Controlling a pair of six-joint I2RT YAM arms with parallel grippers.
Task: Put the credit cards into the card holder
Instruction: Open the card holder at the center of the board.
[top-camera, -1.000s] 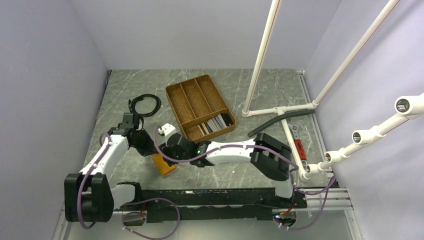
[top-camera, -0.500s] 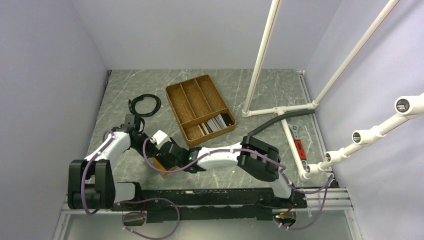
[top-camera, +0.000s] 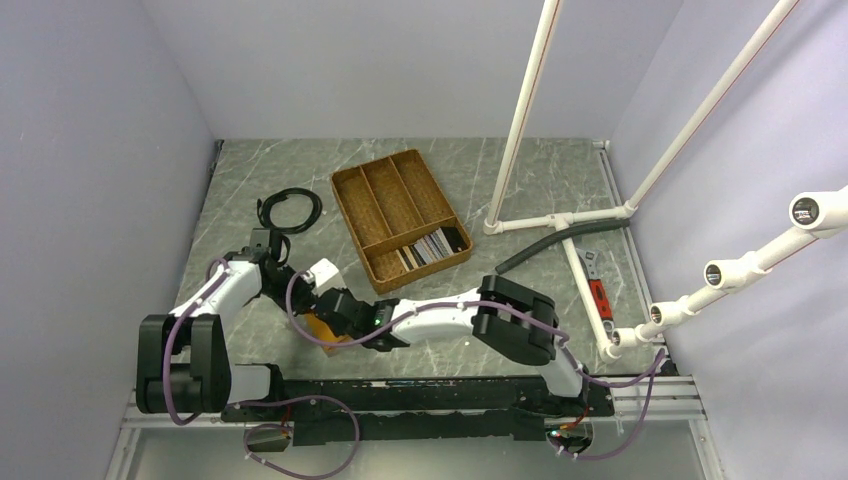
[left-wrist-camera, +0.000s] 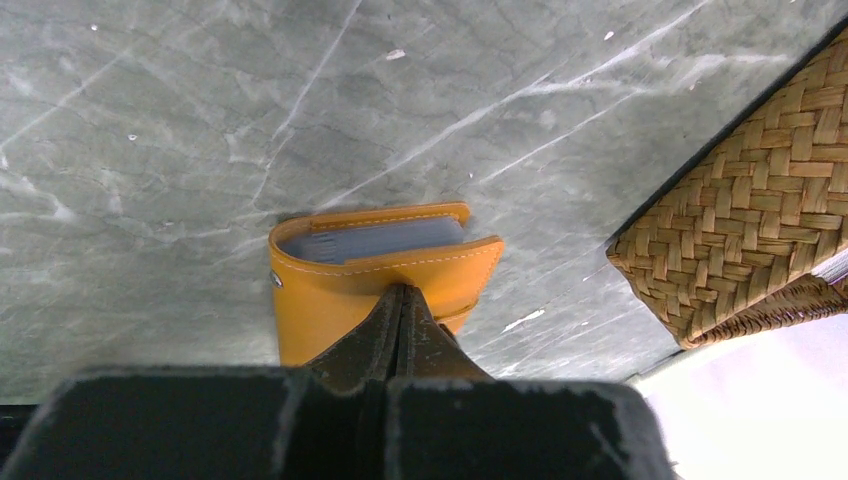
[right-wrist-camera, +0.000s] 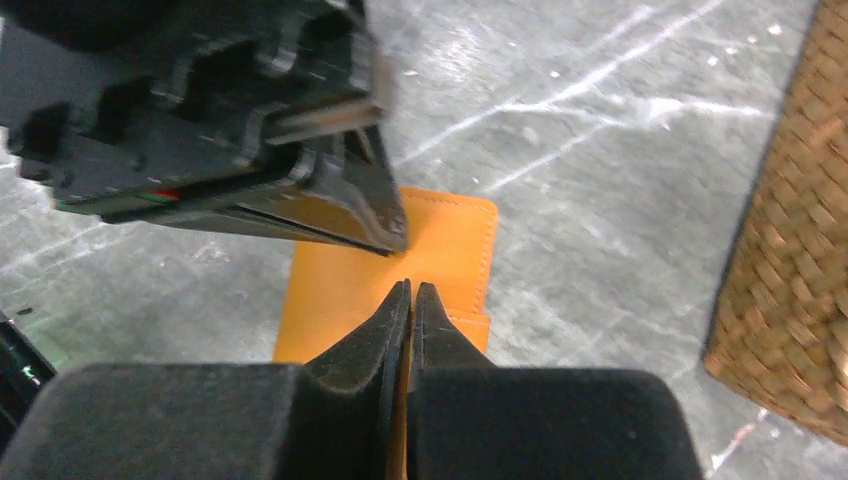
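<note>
Both arms reach in to one spot on the grey marbled tabletop (left-wrist-camera: 200, 120), near and left of the wicker tray (left-wrist-camera: 740, 230).

The holder (left-wrist-camera: 330, 300), orange leather, sits there between the two pincers. It is partly open: two orange leaves stand apart at the far edge, with pale grey lining showing between them.

Left pincer (left-wrist-camera: 403, 295): fingers pressed together, no gap. The tips rest against the holder's near leaf. I cannot tell whether they have hold of any leather.

Right pincer (right-wrist-camera: 411, 288): fingers closed tight. Its wrist view shows a thin orange sliver between them lower down, so it is clamped on a leaf of the holder. The left pincer's tips touch the same orange face just to the far left of it.

From above, the arms cover most of the holder and only an orange corner shows.

Cards (top-camera: 430, 245): a fanned row, grey and dark, lying in the tray's near compartment, well apart from the holder. The three long compartments on the far side hold nothing I can make out.

Elsewhere, a coiled black cable (top-camera: 290, 210) lies left of the tray. A black hose (top-camera: 545, 245) lies to the tray's right, by the foot of the white pipes (top-camera: 525, 110).
</note>
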